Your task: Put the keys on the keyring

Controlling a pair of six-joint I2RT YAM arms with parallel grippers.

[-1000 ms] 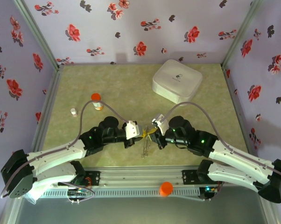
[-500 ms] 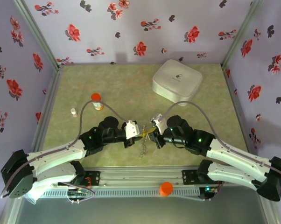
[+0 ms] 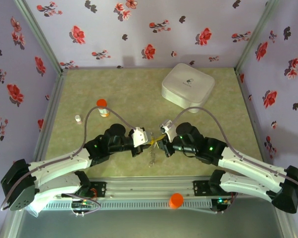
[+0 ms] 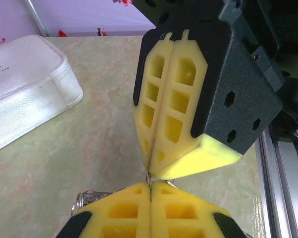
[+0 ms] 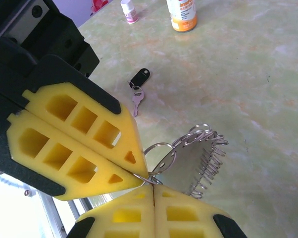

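Note:
The keyring is a silver wire ring with a dangling string of linked rings, held above the table. My left gripper and right gripper are both shut on it, tip to tip, at the table's near middle. From above, the left gripper and right gripper touch, with the keyring's chain hanging below them. The silver key and its black tag lie together on the table beyond the grippers, apart from them.
A white rounded-square box sits at the back right. An orange-capped vial and a small white bottle stand at the left. The metal rail runs along the near edge, with an orange cap on it.
My right gripper has barely moved; its tips still meet the left gripper's. The hanging chain swung slightly. The left arm has stayed in place.

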